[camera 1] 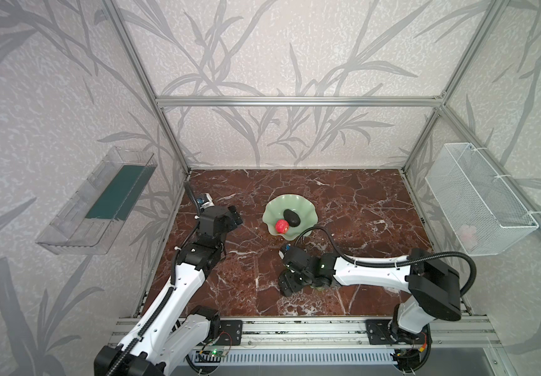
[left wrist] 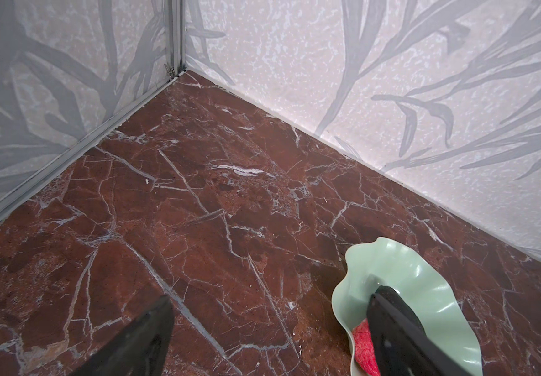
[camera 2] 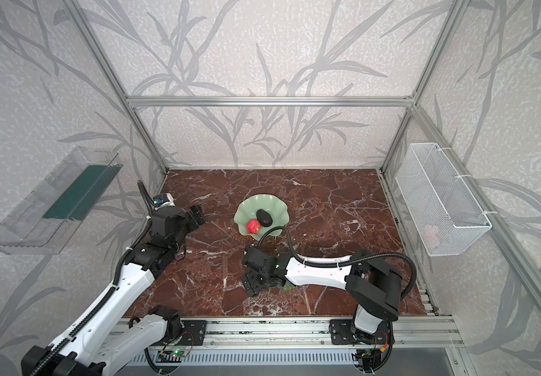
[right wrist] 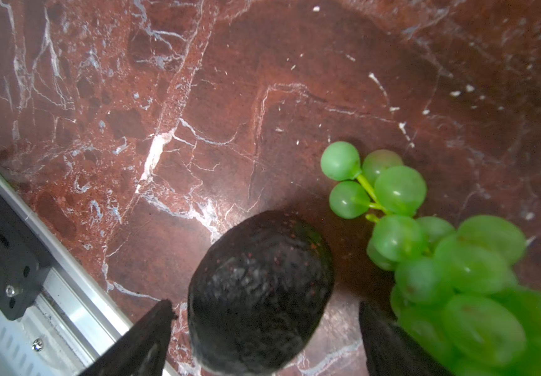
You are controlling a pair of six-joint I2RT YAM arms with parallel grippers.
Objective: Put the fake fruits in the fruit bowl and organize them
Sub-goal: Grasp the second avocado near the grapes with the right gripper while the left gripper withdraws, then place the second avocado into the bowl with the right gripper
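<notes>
Right wrist view — right tool (right wrist: 262, 304) wide around avocado (right wrist: 261, 260), left tool (left wrist: 270, 296) wide, empty

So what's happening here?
A small shiny red apple and one black-green pebbly avocado lie in the pale mint-green scalloped bowl. The right gripper straddles the second pebbly avocado on the red marble table, jaws open, not gripping; a translucent green grape bunch lies beside it. The left gripper hangs open and empty left of the bowl.
</notes>
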